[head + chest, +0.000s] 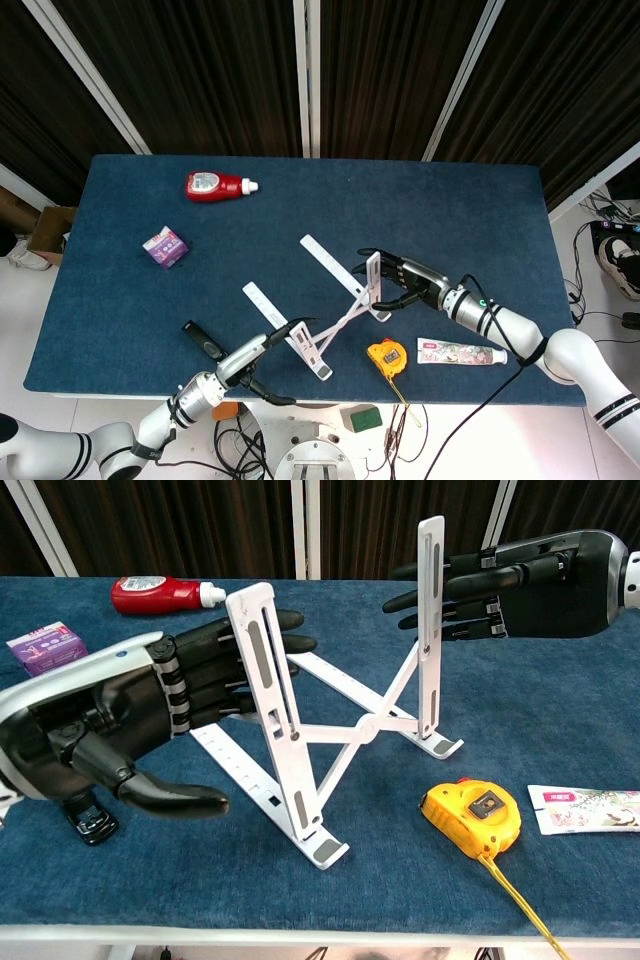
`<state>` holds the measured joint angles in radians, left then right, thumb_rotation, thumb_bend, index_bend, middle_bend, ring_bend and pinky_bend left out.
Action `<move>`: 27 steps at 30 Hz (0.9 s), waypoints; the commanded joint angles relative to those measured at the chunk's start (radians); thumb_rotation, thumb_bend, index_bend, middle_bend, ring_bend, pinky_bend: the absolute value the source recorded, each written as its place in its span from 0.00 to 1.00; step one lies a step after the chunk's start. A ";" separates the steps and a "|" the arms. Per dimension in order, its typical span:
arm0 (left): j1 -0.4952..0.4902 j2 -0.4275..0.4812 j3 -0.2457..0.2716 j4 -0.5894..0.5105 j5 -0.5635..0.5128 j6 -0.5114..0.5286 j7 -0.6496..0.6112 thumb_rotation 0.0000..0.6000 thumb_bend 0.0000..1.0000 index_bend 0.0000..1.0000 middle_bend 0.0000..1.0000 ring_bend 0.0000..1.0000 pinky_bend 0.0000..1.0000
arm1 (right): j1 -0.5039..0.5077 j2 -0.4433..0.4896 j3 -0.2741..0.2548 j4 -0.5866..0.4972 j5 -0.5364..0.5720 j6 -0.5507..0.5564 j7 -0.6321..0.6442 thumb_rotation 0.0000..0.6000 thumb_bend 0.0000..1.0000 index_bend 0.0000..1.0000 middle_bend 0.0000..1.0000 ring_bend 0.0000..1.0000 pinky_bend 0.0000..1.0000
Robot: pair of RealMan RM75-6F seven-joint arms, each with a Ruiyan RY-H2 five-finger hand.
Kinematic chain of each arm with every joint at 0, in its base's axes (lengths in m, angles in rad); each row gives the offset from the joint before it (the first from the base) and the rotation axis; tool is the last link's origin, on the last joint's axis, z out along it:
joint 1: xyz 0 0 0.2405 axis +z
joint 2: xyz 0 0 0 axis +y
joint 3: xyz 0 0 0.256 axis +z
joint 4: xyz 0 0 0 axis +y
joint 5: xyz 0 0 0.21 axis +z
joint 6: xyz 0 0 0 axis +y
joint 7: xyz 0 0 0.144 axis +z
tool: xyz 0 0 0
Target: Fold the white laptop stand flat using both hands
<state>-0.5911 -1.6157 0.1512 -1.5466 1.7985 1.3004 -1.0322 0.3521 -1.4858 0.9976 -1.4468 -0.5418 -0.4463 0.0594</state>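
Your left robot hand sits low at the table's near-left edge, its arm cut off by the frame. Its fingers lie outstretched against the left upright of the white laptop stand while the thumb hangs apart below, gripping nothing. The hand partly hides a black clip beneath it. The stand is propped open near the table's front centre, its crossed bars raised. At its right upright, your right robot hand has fingers spread and reaching to the bar; whether they touch it you cannot tell from either view.
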 commanded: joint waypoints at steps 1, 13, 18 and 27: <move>-0.014 -0.001 0.020 -0.014 -0.009 -0.023 -0.085 1.00 0.05 0.05 0.03 0.02 0.12 | 0.000 -0.001 0.002 -0.001 0.001 0.001 0.000 1.00 0.10 0.10 0.21 0.09 0.01; -0.066 0.019 0.076 -0.045 -0.035 -0.112 -0.367 1.00 0.06 0.05 0.03 0.02 0.12 | 0.003 -0.009 0.002 0.008 0.002 0.001 -0.003 1.00 0.10 0.10 0.21 0.09 0.02; -0.091 0.023 0.086 -0.050 -0.042 -0.140 -0.487 1.00 0.06 0.05 0.03 0.02 0.12 | 0.005 -0.010 -0.003 0.009 -0.002 0.004 -0.002 1.00 0.10 0.10 0.21 0.09 0.02; -0.092 0.052 0.061 -0.043 -0.054 -0.099 -0.519 1.00 0.05 0.05 0.03 0.02 0.12 | -0.007 -0.004 -0.009 0.005 -0.026 0.020 -0.028 1.00 0.12 0.10 0.21 0.09 0.02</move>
<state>-0.6870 -1.5720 0.2200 -1.5878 1.7486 1.1898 -1.5608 0.3485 -1.4917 0.9880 -1.4390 -0.5618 -0.4305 0.0387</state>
